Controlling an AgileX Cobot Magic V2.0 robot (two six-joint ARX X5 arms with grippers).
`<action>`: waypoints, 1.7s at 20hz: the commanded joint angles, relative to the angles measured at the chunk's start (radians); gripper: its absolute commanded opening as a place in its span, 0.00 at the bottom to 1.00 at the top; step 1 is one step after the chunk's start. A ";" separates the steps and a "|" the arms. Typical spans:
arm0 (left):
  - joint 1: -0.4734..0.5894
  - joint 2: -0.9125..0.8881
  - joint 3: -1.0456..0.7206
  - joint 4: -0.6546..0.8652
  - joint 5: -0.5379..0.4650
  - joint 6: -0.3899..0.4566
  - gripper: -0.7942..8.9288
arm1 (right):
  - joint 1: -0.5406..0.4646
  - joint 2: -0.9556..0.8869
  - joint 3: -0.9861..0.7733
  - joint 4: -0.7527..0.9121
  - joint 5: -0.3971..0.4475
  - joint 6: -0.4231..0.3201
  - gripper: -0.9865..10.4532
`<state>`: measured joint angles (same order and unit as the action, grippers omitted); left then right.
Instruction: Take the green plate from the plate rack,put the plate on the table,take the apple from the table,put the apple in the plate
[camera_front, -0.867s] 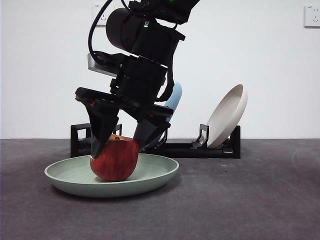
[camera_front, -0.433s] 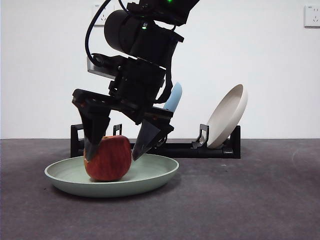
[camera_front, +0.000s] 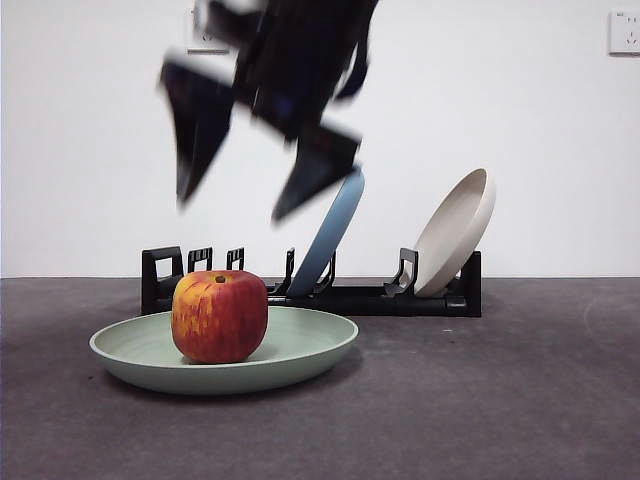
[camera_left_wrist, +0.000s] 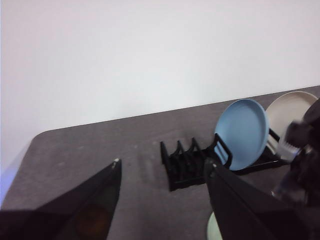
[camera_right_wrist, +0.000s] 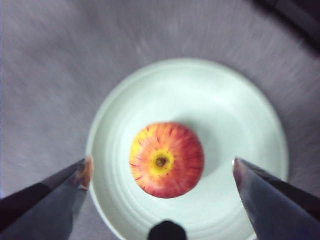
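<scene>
Your right gripper (camera_front: 245, 215) just let go and lifted clear, jaws spread wide and empty, leaving the apple (camera_front: 220, 316) sitting in the plate (camera_front: 310, 350) front-left, so you're basically done.

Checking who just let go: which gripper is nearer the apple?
Right. The right gripper hangs open directly above the apple in the green plate; the left gripper faces the plate rack, off to the side.

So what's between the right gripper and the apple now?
Nothing. The right gripper, fingers open, hangs above the apple with only air between, per right wrist view.
</scene>
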<state>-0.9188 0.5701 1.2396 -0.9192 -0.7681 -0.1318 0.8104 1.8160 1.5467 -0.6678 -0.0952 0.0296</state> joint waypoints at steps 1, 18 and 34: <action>0.002 0.043 -0.006 0.046 0.039 0.034 0.37 | -0.024 -0.082 -0.003 -0.016 0.002 -0.002 0.50; 0.066 0.385 -0.018 0.307 0.443 0.363 0.07 | -0.242 -0.482 -0.035 -0.246 0.111 -0.031 0.08; 0.389 0.084 -0.749 0.747 0.615 0.042 0.07 | -0.240 -0.787 -0.975 0.592 0.129 0.082 0.08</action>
<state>-0.5327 0.6586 0.4950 -0.1978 -0.1539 -0.0467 0.5694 1.0317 0.5747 -0.1013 0.0299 0.0982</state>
